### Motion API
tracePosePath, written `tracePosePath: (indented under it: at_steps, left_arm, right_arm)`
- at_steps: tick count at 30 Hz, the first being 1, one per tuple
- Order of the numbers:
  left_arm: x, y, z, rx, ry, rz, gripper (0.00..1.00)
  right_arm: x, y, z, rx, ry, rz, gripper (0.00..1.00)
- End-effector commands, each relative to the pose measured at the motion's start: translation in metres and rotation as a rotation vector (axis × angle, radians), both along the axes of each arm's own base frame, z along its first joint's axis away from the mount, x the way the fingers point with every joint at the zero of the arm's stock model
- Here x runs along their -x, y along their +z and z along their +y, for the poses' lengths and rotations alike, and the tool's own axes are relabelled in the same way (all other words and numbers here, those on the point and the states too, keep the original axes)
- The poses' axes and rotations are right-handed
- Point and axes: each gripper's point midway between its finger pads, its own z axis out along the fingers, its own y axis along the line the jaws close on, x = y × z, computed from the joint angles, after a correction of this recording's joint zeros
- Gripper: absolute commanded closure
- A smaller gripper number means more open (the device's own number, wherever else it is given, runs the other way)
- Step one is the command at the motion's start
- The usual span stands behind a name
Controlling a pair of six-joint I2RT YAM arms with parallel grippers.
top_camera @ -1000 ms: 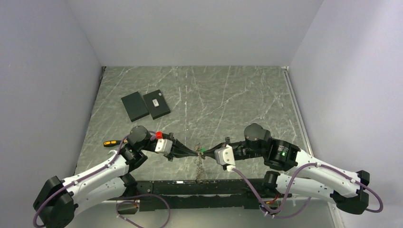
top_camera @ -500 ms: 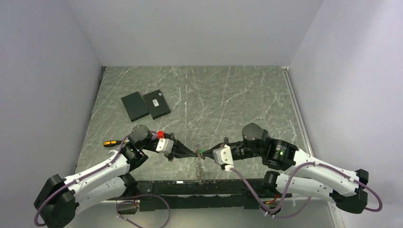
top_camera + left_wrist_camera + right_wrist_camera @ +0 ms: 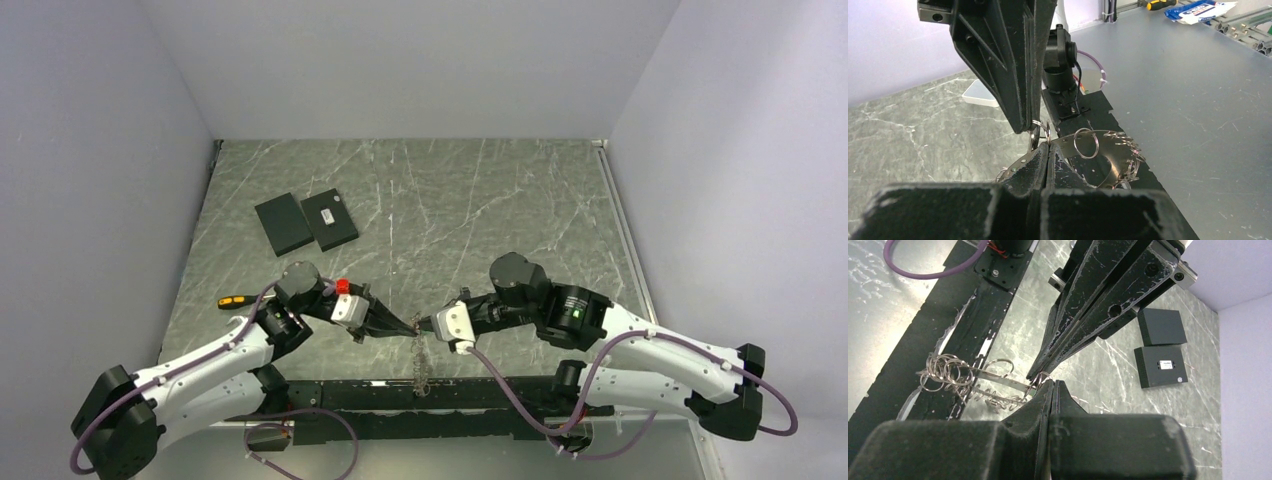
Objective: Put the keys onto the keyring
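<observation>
Both hands are being shown closed. Left hand (image 3: 405, 324) and right hand (image 3: 432, 324) are meeting tip to tip at lower centre of the top view, well above the bench (image 3: 500, 200). The ring (image 3: 1040, 131) is being pinched right where the tips meet; which hand is carrying it cannot be told. The chain (image 3: 420, 358) is hanging from there toward the bottom of the frame, onto the black rail (image 3: 330, 395).

Handling, as judged:
- The ring is being read as thin, stiff, springy wire, light and slippery. It is best taken across the wire on one side, with the split left free.
- The chain is being read as limp and near weightless, but likely to swing and snag.
- Keys are being assumed light, flat and rigid, best taken by the head with the hole exposed.

Count:
- 2 hands, 1 chain, 1 small ring at the tips, 1 larger ring (image 3: 1085, 143).
- A bunch of linked rings (image 3: 945, 372), too tangled to count.
- 1 flat silver strip (image 3: 998, 383), possibly a key blade, not certain. No black-headed keys are being made out.
- 2 black plates at upper left of the top view, just beside each other: first plate (image 3: 283, 223), second plate (image 3: 330, 219).
- 1 black-and-yellow item (image 3: 232, 301) at left, too small to identify.
</observation>
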Motion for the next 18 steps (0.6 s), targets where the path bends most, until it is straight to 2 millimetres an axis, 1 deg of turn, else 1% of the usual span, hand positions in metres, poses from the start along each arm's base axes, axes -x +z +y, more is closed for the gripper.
tracePosePath:
  at_steps: [1, 13, 18]
  left_arm:
    - [0.006, 0.03, 0.001, 0.101, -0.009, -0.108, 1.0]
    - [0.003, 0.032, 0.006, 0.171, 0.074, -0.129, 1.0]
    - [0.0, 0.035, 0.011, 0.225, 0.131, -0.119, 1.0]
  right_arm:
    - [-0.002, 0.018, 0.009, -0.018, 0.021, -0.024, 1.0]
    - [0.0, 0.009, 0.022, 0.065, 0.045, 0.058, 1.0]
    - [-0.002, 0.006, 0.021, 0.077, 0.027, 0.064, 0.82]
